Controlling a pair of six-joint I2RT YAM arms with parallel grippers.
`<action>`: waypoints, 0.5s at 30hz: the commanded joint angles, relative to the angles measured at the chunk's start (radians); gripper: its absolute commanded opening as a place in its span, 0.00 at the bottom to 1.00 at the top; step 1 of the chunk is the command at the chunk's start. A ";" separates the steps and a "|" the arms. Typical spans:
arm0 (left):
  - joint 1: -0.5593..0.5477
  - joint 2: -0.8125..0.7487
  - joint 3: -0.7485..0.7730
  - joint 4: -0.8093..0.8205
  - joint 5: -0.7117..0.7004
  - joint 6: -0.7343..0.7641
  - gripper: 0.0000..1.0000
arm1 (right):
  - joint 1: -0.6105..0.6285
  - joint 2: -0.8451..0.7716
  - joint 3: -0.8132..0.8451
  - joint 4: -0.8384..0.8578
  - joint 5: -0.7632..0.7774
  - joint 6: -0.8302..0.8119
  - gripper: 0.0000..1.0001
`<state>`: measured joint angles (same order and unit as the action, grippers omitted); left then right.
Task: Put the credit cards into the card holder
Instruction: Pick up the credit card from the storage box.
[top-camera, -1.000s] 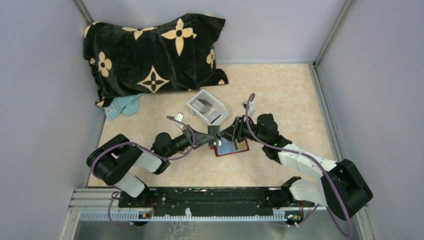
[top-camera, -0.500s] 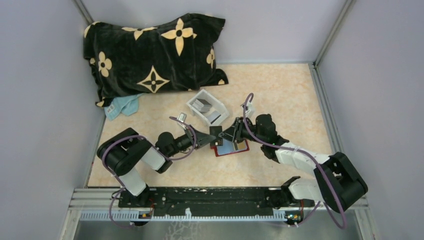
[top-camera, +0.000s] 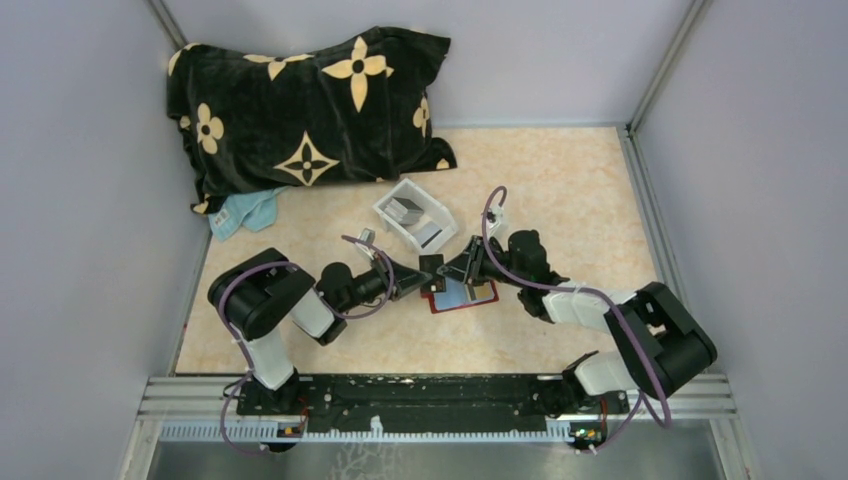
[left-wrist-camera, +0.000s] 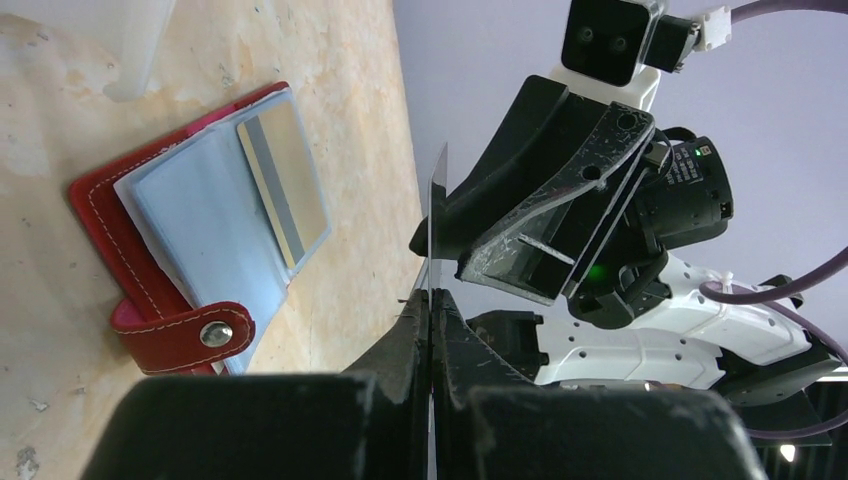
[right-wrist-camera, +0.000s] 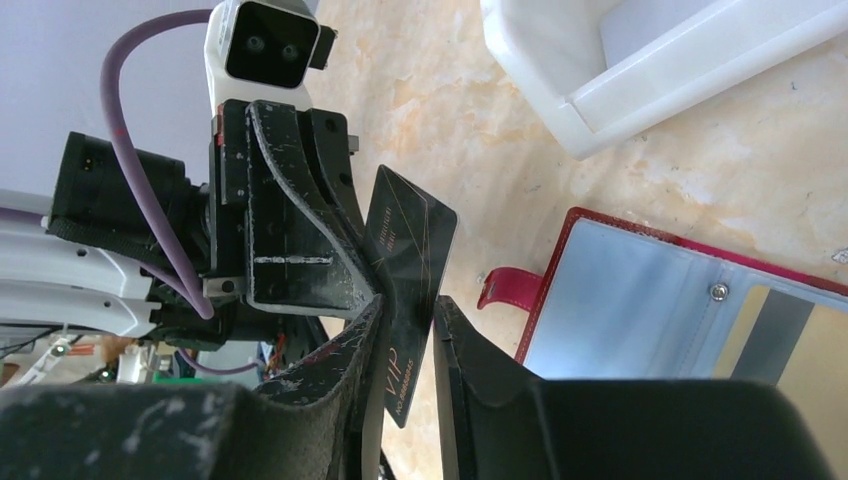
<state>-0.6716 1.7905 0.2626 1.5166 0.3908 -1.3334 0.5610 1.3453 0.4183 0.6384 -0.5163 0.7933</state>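
My left gripper (top-camera: 416, 279) is shut on a black credit card (top-camera: 432, 266) and holds it flat above the table, just left of the open red card holder (top-camera: 470, 298). In the left wrist view the card (left-wrist-camera: 436, 215) shows edge-on, sticking out of the shut fingers. My right gripper (top-camera: 452, 272) faces it. In the right wrist view its fingers (right-wrist-camera: 455, 340) stand open around the card's (right-wrist-camera: 410, 250) free end, with a gap on one side. A gold card (left-wrist-camera: 285, 180) sits in a holder (left-wrist-camera: 190, 230) slot.
A small white tray (top-camera: 388, 198) with more cards (top-camera: 406, 210) stands just behind the grippers. A black pillow with tan flowers (top-camera: 310, 105) and a light blue cloth (top-camera: 245, 210) lie at the back left. Grey walls close in the table.
Both arms have folded their elbows inward. The two grippers have stayed close together around the black card, which stays over the holder's left end.
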 joint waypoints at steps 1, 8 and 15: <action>-0.013 0.007 0.037 0.274 0.034 -0.013 0.00 | 0.022 0.024 0.011 0.229 -0.141 0.069 0.21; -0.013 0.020 0.054 0.274 0.053 -0.021 0.00 | 0.022 0.072 0.005 0.311 -0.180 0.115 0.16; -0.013 0.030 0.067 0.274 0.079 -0.030 0.00 | 0.022 0.100 0.010 0.376 -0.217 0.150 0.00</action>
<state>-0.6563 1.7947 0.2680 1.5173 0.3927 -1.3499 0.5419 1.4403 0.4026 0.8165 -0.5411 0.8848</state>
